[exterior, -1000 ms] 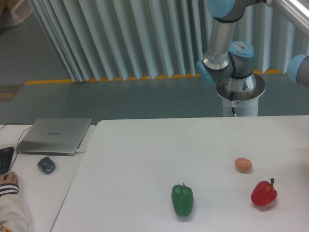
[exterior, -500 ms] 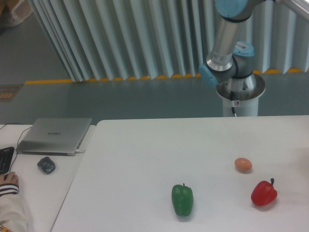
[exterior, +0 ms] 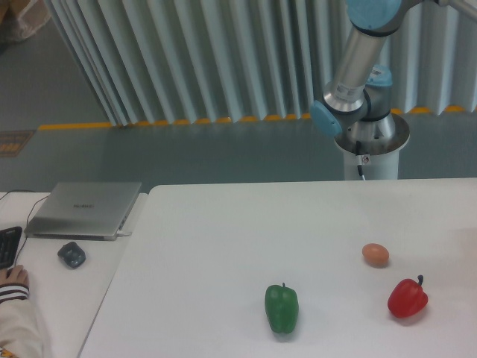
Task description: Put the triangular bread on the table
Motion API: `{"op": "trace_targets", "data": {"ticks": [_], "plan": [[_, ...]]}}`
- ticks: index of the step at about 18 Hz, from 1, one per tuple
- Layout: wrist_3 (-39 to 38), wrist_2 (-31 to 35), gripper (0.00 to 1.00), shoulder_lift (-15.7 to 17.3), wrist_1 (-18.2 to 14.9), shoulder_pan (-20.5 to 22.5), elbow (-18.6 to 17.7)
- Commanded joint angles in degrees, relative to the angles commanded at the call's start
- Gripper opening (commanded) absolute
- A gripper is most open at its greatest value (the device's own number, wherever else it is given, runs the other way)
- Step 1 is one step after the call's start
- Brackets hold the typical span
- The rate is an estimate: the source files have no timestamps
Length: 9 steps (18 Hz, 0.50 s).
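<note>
The largest thing seen is the table (exterior: 223,224), a plain white top that fills the near and right part of the scene, with its far edge running from the middle left to the right border. Behind it, at the far right, the robot arm (exterior: 361,67) is seen: a grey tube with light blue joints rises from a round metal base (exterior: 370,138) and goes out of the picture at the top right corner. The gripper is not shown in the camera view, so it cannot be told whether it is wide, narrow, or holding something. The triangular bread is also not found anywhere in the view; its place cannot be told. To the left of the table a smaller white desk (exterior: 52,291) is placed, just beside the table's left edge. On this desk a closed grey laptop (exterior: 86,209) is lying at the far side, a dark mouse (exterior: 71,254) is near to it, and a corner of a black keyboard (exterior: 7,246) is seen at the left border. A person's hand (exterior: 13,278) with a pale sleeve is resting on the desk at the near left. On the table three smaller things are placed, well apart from each other: a green pepper (exterior: 282,307) at the near middle, a red pepper (exterior: 407,297) at the near right, and a small orange-brown egg (exterior: 376,254) a little farther, between them but closer to the red one.
</note>
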Motion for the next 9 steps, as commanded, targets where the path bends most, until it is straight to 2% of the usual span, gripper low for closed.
{"op": "trace_targets", "data": {"ticks": [3, 9], "plan": [[4.29, 0.0, 1.0, -1.41, -0.17, 0.44, 0.53], [5.1, 0.44, 1.0, -2.11, 0.17, 0.88, 0.53]]}}
